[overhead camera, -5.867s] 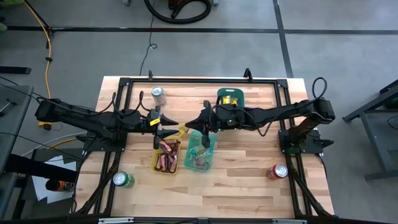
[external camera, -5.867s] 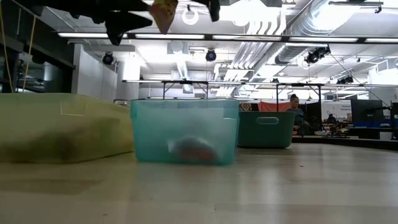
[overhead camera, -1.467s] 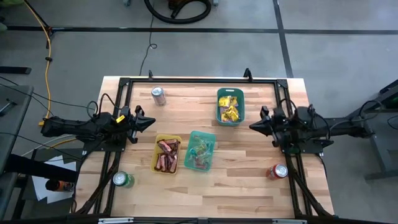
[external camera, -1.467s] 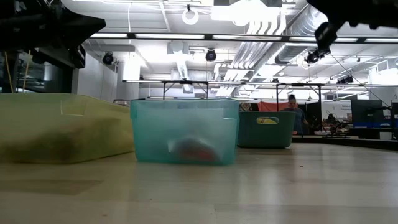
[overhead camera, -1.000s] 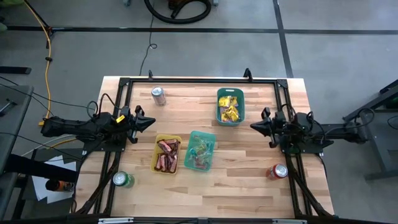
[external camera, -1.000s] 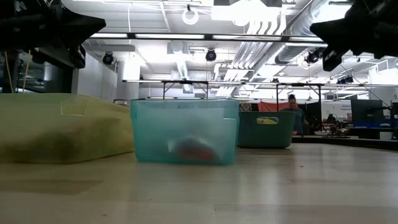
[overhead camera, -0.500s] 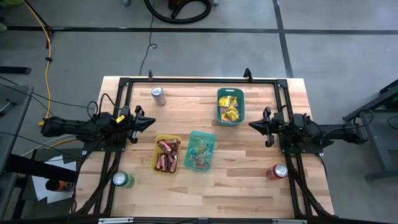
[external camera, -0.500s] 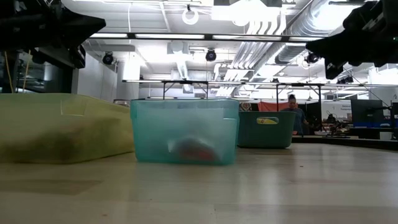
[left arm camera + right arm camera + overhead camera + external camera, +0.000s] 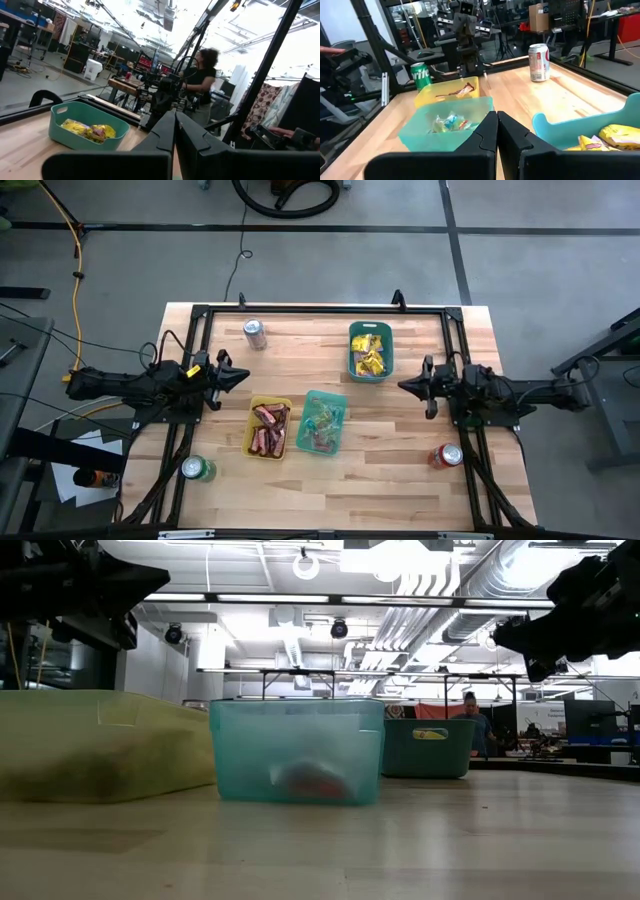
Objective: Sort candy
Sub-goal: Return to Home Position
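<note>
The candy lies sorted in three trays at mid-table. Red-brown bars (image 9: 268, 430) fill the yellow tray (image 9: 250, 448). Small pale pieces (image 9: 322, 425) lie in the light teal tray (image 9: 341, 402). Yellow packets (image 9: 371, 356) lie in the dark teal tray (image 9: 352, 332). My left gripper (image 9: 246, 377) hovers shut and empty over the table's left side, pointing toward the centre. My right gripper (image 9: 402, 384) hovers shut and empty over the right side, facing it. The right wrist view shows the shut gripper (image 9: 496, 118) before the light teal tray (image 9: 449, 131). The left wrist view shows the shut gripper (image 9: 174, 119) beside the packet tray (image 9: 80, 137).
A silver can (image 9: 255, 333) stands at the far left, a green can (image 9: 197, 469) at the near left, a red can (image 9: 446, 456) at the near right. A black frame (image 9: 320, 308) runs around the table. A person (image 9: 204, 75) stands beyond the table.
My right gripper has sunk a little and tipped from slanting downward to about level, its tip having drawn back from the table's centre; it has stayed shut. The trays and the candy have kept their places.
</note>
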{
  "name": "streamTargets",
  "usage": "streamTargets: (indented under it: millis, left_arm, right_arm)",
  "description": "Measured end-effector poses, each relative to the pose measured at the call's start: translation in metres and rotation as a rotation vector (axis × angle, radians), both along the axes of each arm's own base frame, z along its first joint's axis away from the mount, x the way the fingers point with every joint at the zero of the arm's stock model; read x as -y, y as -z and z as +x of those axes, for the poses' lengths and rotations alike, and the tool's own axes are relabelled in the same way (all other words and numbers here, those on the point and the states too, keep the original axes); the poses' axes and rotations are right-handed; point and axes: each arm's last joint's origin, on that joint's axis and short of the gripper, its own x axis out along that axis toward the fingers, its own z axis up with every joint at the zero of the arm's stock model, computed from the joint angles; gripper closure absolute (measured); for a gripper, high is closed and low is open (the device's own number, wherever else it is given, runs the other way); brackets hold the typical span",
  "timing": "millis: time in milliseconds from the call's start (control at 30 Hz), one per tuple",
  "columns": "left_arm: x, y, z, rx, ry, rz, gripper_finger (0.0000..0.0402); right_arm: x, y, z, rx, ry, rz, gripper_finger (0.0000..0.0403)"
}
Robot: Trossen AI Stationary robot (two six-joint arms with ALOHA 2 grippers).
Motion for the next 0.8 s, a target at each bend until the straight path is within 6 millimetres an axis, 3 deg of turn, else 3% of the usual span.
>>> streamTargets:
  millis: [267, 533, 800]
  left_arm:
    - [-0.001, -0.003, -0.01, 0.046, -0.003, -0.002, 0.0401]
    - [0.002, 0.022, -0.006, -0.208, 0.022, 0.011, 0.0401]
    - [0.006, 0.023, -0.006, -0.218, 0.102, 0.016, 0.0401]
  right_arm:
    - [-0.001, -0.005, -0.007, 0.074, -0.008, -0.001, 0.0403]
    - [-0.001, -0.004, -0.007, 0.061, -0.002, -0.001, 0.0402]
    - [-0.001, -0.004, -0.007, 0.058, -0.002, -0.001, 0.0402]
